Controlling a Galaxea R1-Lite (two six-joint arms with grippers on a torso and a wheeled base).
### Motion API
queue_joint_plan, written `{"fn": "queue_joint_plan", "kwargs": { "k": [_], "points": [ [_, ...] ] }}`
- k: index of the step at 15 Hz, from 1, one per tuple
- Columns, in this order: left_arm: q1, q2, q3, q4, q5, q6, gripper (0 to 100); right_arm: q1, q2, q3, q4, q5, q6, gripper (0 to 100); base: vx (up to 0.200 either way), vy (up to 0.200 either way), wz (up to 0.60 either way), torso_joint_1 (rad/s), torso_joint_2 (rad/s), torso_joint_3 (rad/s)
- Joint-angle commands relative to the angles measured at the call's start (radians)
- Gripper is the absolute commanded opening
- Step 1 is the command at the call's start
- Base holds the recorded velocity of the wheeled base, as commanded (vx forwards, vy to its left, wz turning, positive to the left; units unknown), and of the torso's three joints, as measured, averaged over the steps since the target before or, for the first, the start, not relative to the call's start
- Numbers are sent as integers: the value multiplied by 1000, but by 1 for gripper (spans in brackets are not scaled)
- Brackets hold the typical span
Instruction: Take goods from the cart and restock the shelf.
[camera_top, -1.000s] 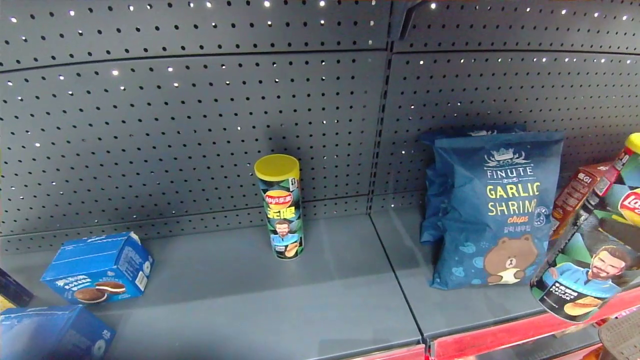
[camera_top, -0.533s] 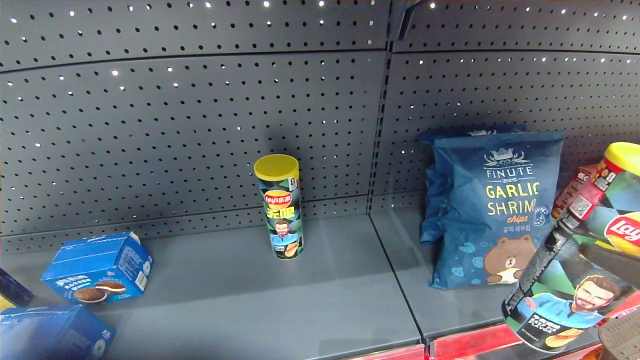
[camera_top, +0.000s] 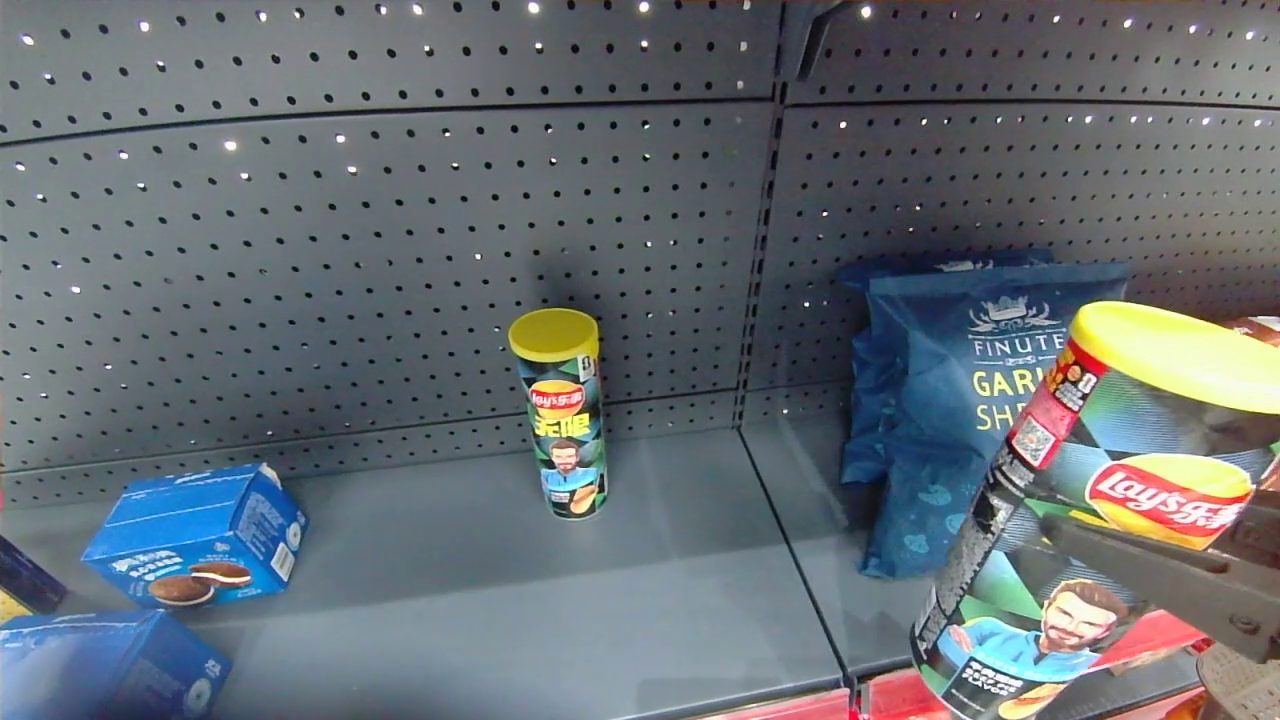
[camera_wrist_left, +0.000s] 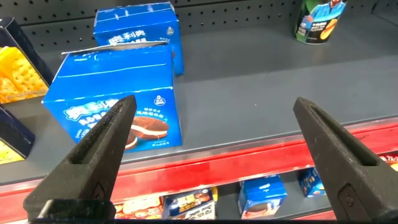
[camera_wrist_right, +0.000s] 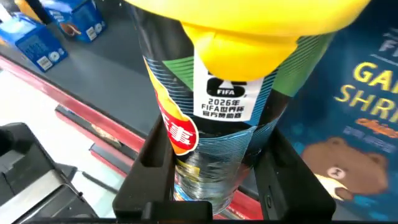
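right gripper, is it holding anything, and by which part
The right gripper holds a chips can, clamped on two sides of its body about midway down, well below the yellow lid. The left gripper is open, holding nothing.

Print is noted, not transcribed. A red oval logo is borne by the tilted yellow-lidded cardboard chip can (camera_top: 1110, 430) and by the upright yellow-lidded can (camera_top: 563, 420). Yellow-white lettering is carried by the dark blue foil bag (camera_top: 930, 400), white characters by the blue cardboard box (camera_top: 195, 530).

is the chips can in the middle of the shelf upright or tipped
Upright: the chips can stands on its base on the shelf, yellow lid on top.
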Motion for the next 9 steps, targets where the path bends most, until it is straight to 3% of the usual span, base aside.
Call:
{"fn": "queue_joint_plan", "kwargs": {
  "k": [1, 9],
  "points": [
    [0, 1, 0, 0, 0, 0, 100, -2, 48, 22, -55, 30, -1, 0, 0, 0, 0, 0, 0, 0],
    [-2, 2, 0, 1, -8, 8, 100, -15, 114, -1, -77, 20, -45, 0, 0, 0, 0, 0, 0, 0]
  ]
}}
